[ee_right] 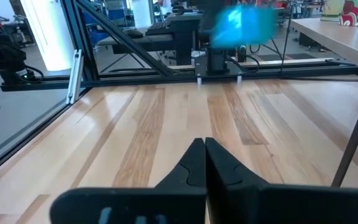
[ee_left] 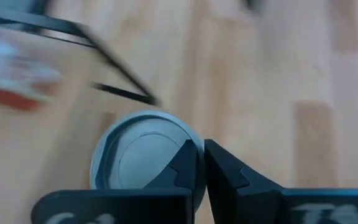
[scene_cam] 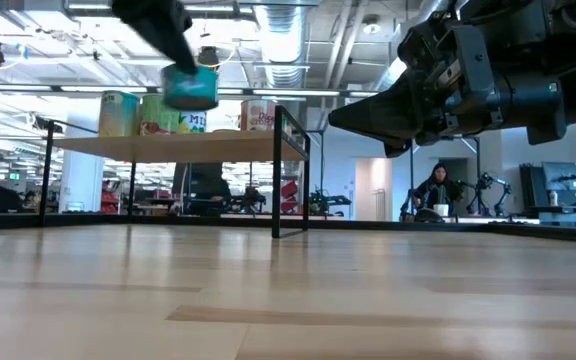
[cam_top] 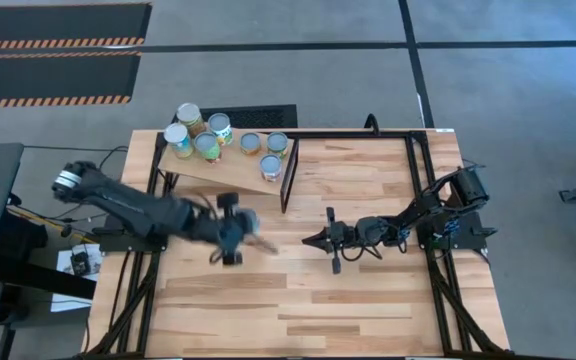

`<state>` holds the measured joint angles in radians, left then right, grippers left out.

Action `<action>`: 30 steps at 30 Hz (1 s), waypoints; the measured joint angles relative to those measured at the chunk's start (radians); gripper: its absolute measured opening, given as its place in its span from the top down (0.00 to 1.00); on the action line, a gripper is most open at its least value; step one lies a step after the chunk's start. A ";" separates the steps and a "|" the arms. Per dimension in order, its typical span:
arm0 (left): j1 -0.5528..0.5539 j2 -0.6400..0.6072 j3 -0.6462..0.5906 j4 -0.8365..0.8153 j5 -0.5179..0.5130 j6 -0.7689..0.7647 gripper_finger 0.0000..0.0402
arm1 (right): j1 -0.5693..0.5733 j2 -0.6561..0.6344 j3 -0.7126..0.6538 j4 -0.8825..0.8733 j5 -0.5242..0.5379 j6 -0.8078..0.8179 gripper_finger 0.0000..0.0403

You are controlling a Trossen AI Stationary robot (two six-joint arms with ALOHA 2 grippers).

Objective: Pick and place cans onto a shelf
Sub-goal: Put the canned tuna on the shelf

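Note:
My left gripper [cam_top: 243,232] is over the middle of the table, in front of the shelf, shut on a blue-labelled can [cam_top: 250,219] with a grey round top [ee_left: 138,155]. In the low view the can [scene_cam: 190,88] hangs in the air higher in the picture than the shelf board. The shelf [cam_top: 230,168], a light wood board on a black frame, stands at the far left and bears several cans [cam_top: 207,147]. My right gripper [cam_top: 310,240] is shut and empty, at mid-table, pointing toward the left arm. My left gripper has the can at the edge of its top [ee_left: 182,134]. Its two fingers [ee_left: 229,177] stand almost together there, and the near finger hides the exact place of contact. The can is lifted clear of the table.
The shelf's black post [cam_top: 286,190] stands just beyond the left gripper. The black table frame runs along the far and side edges [cam_top: 413,170]. Bare wooden tabletop [cam_top: 318,310] lies toward the near edge. A person [scene_cam: 436,190] sits in the room behind.

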<state>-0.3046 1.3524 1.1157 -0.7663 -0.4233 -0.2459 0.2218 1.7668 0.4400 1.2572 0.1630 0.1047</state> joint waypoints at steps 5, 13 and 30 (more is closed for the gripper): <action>0.208 -0.052 0.061 -0.034 0.040 0.080 0.99 | 0.000 0.000 0.000 0.000 0.000 0.001 0.98; 0.494 -0.023 0.076 -0.036 0.148 0.197 0.99 | 0.000 0.000 0.000 -0.006 0.000 0.001 0.98; 0.604 0.078 0.078 0.023 0.213 0.253 0.99 | 0.000 0.000 0.000 -0.014 -0.001 0.003 0.98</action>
<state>0.2993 1.4306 1.1939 -0.7436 -0.2100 0.0067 0.2214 1.7672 0.4400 1.2427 0.1623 0.1081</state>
